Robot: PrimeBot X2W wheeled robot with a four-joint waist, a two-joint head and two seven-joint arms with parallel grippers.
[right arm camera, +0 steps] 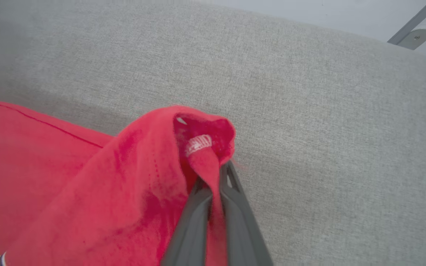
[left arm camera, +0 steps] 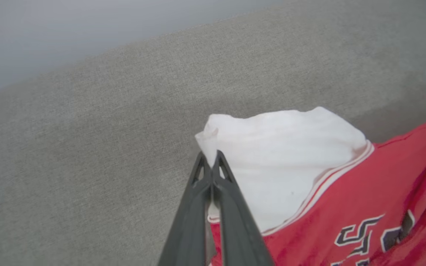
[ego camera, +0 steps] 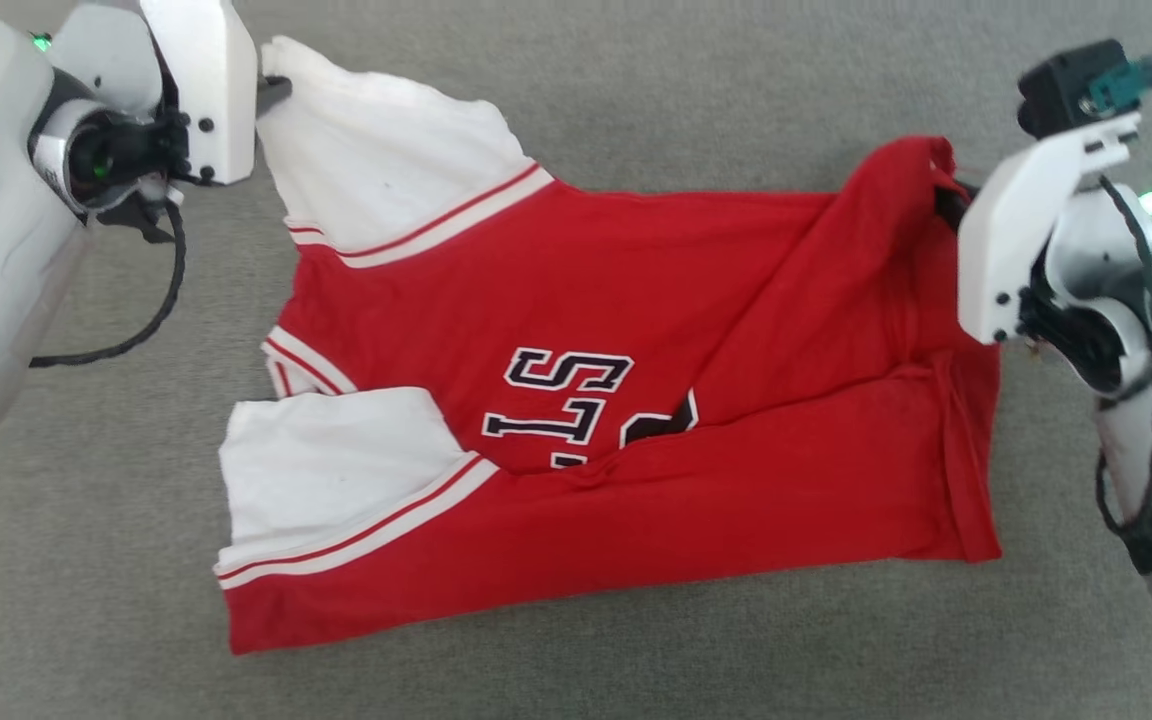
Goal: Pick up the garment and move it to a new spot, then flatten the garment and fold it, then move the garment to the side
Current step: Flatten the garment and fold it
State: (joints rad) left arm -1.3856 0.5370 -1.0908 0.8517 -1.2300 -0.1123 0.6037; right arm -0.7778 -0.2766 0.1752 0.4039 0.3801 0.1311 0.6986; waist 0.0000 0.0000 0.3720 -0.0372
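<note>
Sprawling creased, white-sleeved red garment [ego camera: 636, 300]; left claw [left arm camera: 210, 155] clamping sleeve [left arm camera: 290, 147], right claw [right arm camera: 213, 173] clamping probable hem [right arm camera: 198, 125]

Black, white-edged block letters [ego camera: 561, 405] lie sideways on the chest of the red garment [ego camera: 636, 270] I hold. There is an S at the twelve o'clock end and an L or T below it, and the rest is lost in a fold toward five o'clock. A small white label [right arm camera: 198, 144] in the bunched hem has print too small to read.

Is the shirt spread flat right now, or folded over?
Folded over. The shirt has its near side doubled across the lettering; left claw pinches a white sleeve, right claw a raised red corner.
</note>
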